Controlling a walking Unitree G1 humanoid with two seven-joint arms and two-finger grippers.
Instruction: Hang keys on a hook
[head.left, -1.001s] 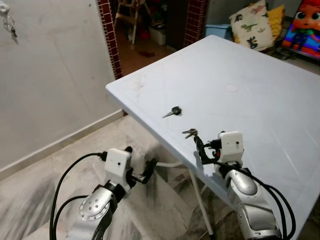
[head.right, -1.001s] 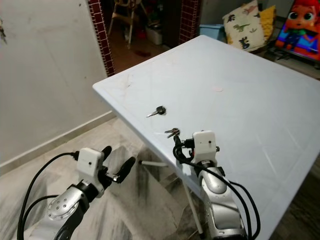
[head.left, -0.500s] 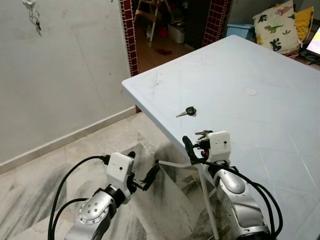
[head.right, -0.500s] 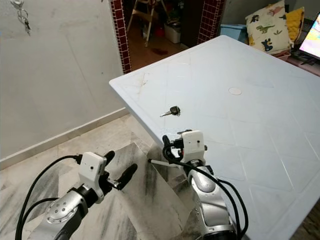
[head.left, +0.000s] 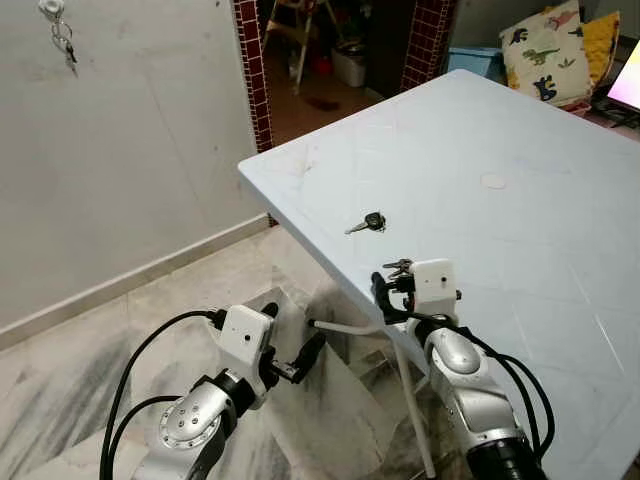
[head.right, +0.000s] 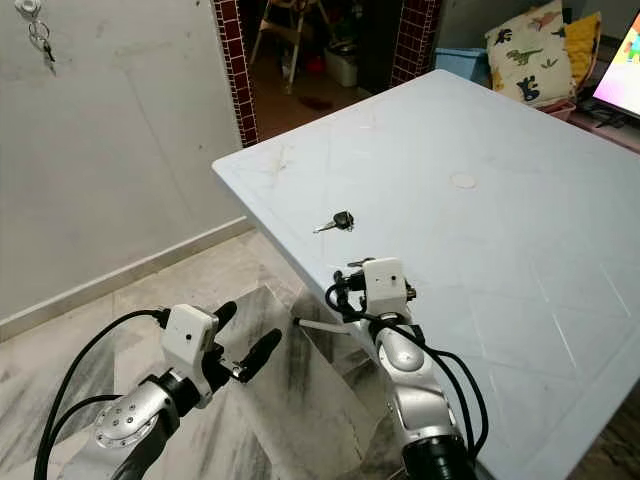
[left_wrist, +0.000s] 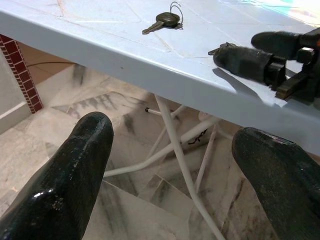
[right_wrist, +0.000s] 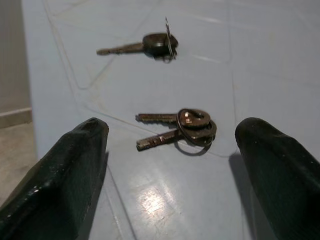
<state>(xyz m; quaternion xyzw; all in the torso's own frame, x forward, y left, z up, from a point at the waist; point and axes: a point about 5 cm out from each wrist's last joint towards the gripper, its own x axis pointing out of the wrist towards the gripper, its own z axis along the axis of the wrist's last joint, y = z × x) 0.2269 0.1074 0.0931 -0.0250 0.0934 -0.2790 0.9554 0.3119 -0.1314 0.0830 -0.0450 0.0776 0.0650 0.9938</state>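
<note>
Table (head.left: 520, 150) edge: spread right gripper (right_wrist: 175, 165) flanks keys (right_wrist: 182, 127).

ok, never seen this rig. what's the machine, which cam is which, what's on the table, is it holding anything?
It is a walking humanoid robot with two silver arms, each ending in a hand of two black fingers. The two wide pictures come from a stereo camera on its head, looking down. The two close-ups come from cameras on the wrists, looking along each hand's fingers.

On the white table lie a single key with a black head and, nearer the edge, a small bunch of keys. The right hand sits open at the table's edge, its fingers either side of that bunch, holding nothing yet. The left hand is open too, held at about table height over the marble floor. More keys already hang on a wall hook at the upper left.
</note>
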